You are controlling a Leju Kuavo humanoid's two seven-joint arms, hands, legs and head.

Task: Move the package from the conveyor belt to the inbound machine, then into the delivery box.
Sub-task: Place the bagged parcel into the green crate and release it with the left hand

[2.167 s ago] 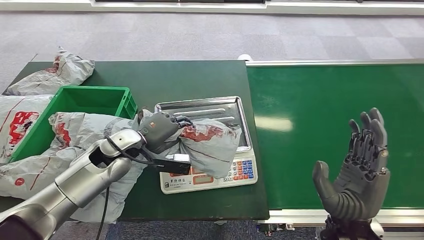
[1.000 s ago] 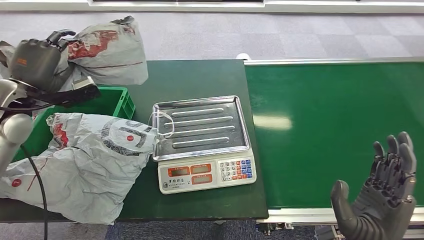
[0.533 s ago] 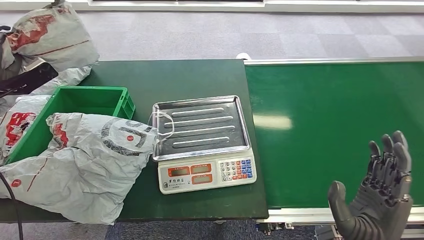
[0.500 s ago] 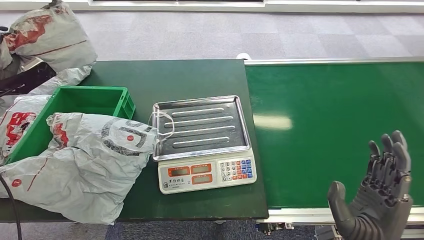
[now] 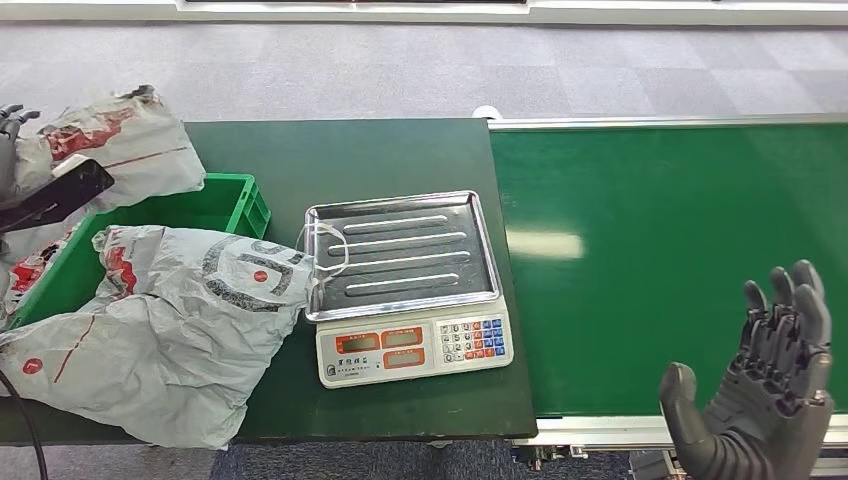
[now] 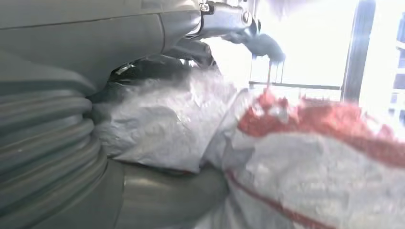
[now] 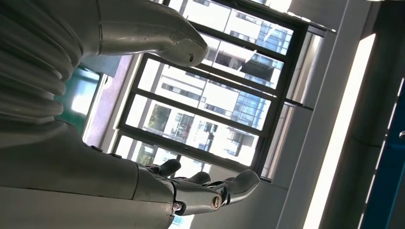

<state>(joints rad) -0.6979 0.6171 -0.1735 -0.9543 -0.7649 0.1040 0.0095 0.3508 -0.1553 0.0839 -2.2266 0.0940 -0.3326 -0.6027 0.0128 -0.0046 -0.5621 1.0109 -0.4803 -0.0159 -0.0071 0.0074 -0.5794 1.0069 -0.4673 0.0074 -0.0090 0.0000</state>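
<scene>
While you watch: left hand (image 5: 10,140) open, package (image 5: 125,150) dropping toward green box (image 5: 225,205), right hand (image 5: 765,400) spread, holding nothing.

A crinkled grey plastic package (image 5: 120,150) with red print has a soft sheen. A second, larger bag (image 5: 170,340) is the same wrinkled film. The crate (image 5: 245,205) is hard, smooth green plastic. The scale (image 5: 405,290) has a ribbed, shiny steel tray and a pale plastic base. The tabletop (image 5: 380,150) is matt dark green; the belt (image 5: 680,230) is green and slightly glossy. The floor (image 5: 450,70) is grey carpet.
</scene>
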